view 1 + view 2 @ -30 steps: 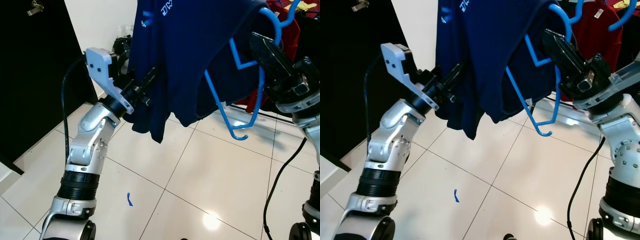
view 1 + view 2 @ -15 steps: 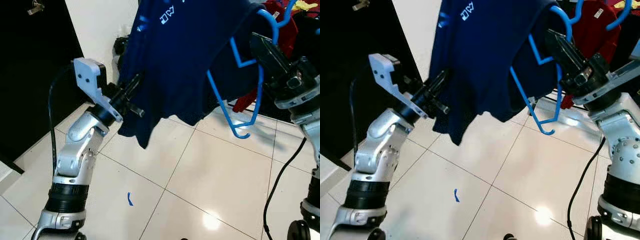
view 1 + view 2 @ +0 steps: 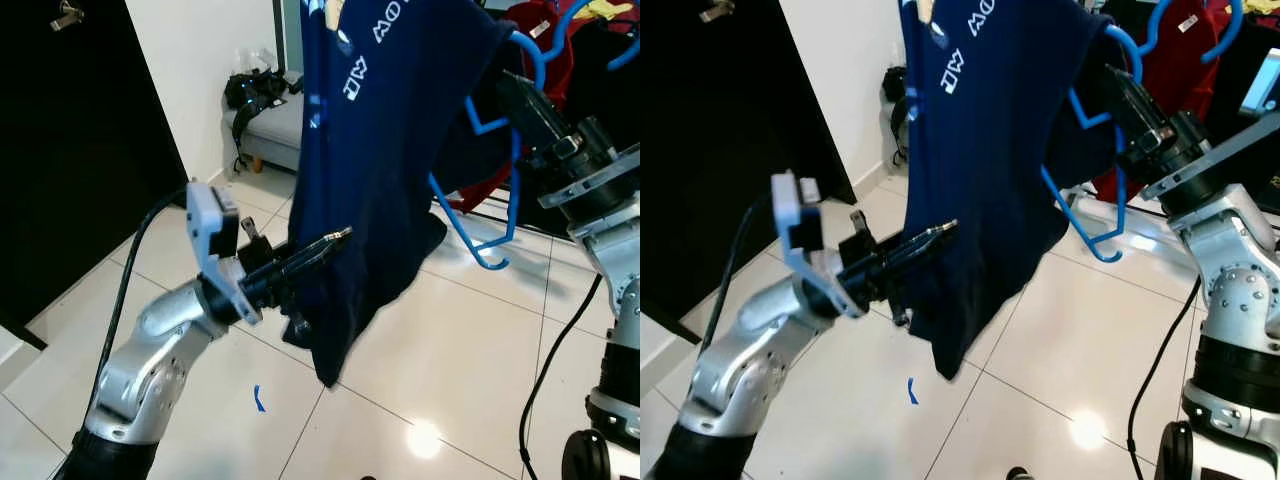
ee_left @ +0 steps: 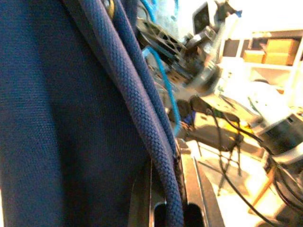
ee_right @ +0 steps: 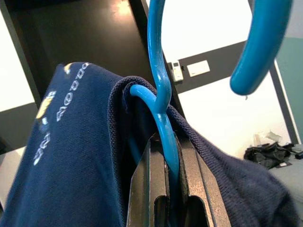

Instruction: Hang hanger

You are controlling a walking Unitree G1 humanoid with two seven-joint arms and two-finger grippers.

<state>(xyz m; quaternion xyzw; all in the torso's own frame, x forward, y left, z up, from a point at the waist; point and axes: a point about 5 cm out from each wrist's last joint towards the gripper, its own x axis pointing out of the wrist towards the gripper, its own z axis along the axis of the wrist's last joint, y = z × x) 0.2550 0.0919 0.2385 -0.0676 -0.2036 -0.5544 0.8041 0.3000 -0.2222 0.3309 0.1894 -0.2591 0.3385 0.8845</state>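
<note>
A navy shirt (image 3: 380, 130) with white lettering hangs on a blue plastic hanger (image 3: 490, 250), held up in the air. My right gripper (image 3: 520, 95) is shut on the hanger's neck just under its hook; in the right wrist view the blue hanger (image 5: 161, 113) runs between the black fingers (image 5: 142, 189), with the shirt's collar (image 5: 71, 156) draped around it. My left gripper (image 3: 335, 237) is lower, in front of the shirt's middle, shut on a thick folded edge of the shirt (image 4: 147, 127).
A black door (image 3: 70, 150) stands on the left. Behind are a grey seat with a black bag (image 3: 262, 88), and a red garment (image 3: 545, 30). On the white tiled floor lie a blue tape mark (image 3: 259, 398) and a black cable (image 3: 545, 380).
My left arm has swung down and to the right with the shirt's edge in its gripper. The shirt now hangs longer and more upright. The right gripper still holds the hanger, at about the same height.
</note>
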